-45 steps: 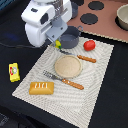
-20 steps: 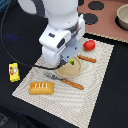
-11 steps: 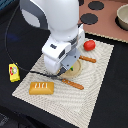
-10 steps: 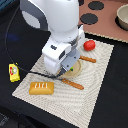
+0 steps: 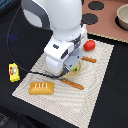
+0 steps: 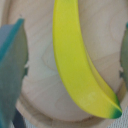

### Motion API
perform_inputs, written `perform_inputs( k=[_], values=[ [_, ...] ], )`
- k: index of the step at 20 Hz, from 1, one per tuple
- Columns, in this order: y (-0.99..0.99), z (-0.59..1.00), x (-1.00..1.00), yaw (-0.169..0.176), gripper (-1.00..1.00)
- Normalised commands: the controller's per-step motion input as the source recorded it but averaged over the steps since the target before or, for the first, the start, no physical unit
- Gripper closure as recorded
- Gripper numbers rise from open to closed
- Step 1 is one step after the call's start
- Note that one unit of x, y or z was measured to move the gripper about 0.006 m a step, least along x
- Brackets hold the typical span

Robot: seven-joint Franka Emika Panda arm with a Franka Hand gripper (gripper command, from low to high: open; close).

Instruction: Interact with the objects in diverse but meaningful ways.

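Note:
In the wrist view a yellow banana [image 6: 80, 65] lies on a round wooden plate [image 6: 35, 55]. My gripper [image 6: 70, 65] is open, with one finger [image 6: 11, 65] on each side of the banana and a gap between them and it. In the exterior view the arm's wrist [image 5: 62, 55] hangs low over the plate [image 5: 76, 70] and partly hides the gripper and the banana. The golden-brown bread loaf [image 5: 41, 88] lies on the striped mat [image 5: 92, 95]. The red tomato [image 5: 90, 45] sits at the mat's far edge. The yellow packet [image 5: 13, 72] lies off the mat at the exterior view's left.
A wooden-handled fork [image 5: 74, 84] and knife [image 5: 89, 59] lie on either side of the plate. A beige bowl [image 5: 122, 17] stands on a brown board [image 5: 107, 27] with dark round burners at the back right. A black cable [image 5: 10, 40] runs along the left.
The arm has come from the back left down over the plate and lowered further. The plate was bare before; the banana now lies on it between the fingers.

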Motion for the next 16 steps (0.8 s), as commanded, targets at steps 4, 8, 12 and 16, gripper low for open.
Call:
perform_inputs(
  k=[4,8,12,16],
  values=[
    [0.00,0.36,-0.49,0.022,-1.00],
    [-0.03,0.18,-0.88,0.002,-1.00],
    [-0.10,0.08,-1.00,0.000,-1.00],
    [-0.15,0.05,-1.00,-0.005,-1.00]
  ],
)
